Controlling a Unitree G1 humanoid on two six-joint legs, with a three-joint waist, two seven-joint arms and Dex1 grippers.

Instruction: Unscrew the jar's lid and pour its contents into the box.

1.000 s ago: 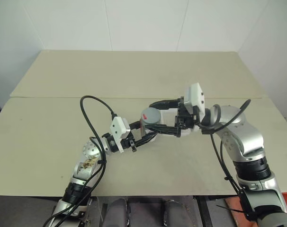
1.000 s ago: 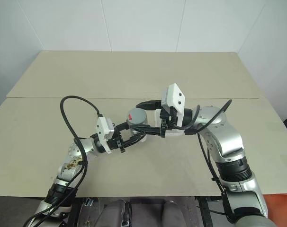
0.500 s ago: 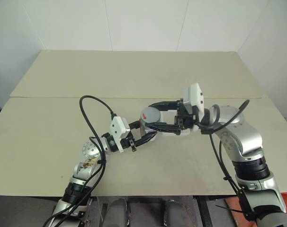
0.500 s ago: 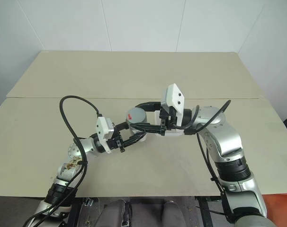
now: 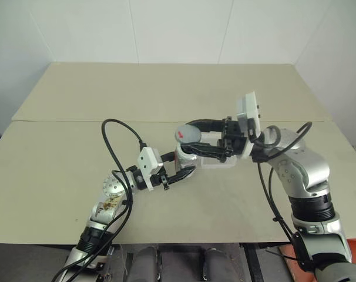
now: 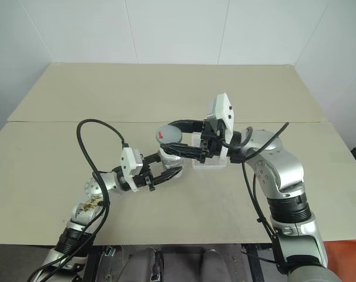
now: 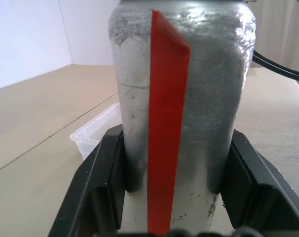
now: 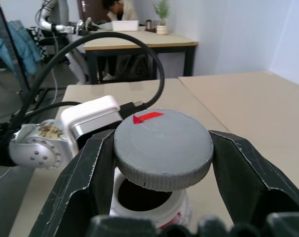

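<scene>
The left gripper [image 7: 164, 197] is clenched on the jar [image 7: 181, 98], its two black fingers [image 7: 97, 190] pressed against either side of the grey body, with a red strip running down the jar's near face; in the head views the jar [image 5: 184, 157] stands upright in that grip above the tan worktop [image 5: 60, 170], near its middle. The right gripper [image 8: 162, 163] is clamped on the lid [image 8: 163, 147], one finger on each side of its ribbed edge; the lid is off the jar and held just above the mouth, slightly tilted, a small red mark on its flat top. Below the lid in the right wrist view the jar's open mouth [image 8: 142, 196] shows dark inside; whether that dark is the contents cannot be told. From the head the lid [image 5: 190, 134] sits above the jar with no visible gap between them; the right arm reaches in from the right, its gripper pointing leftward. The box [image 5: 216, 160], clear plastic and shallow, lies on the worktop just to the right of the jar and under the right gripper; in the left wrist view a corner of it [image 7: 97, 133] shows just behind the jar. A black cable [image 5: 116, 144] loops up from the left arm.
</scene>
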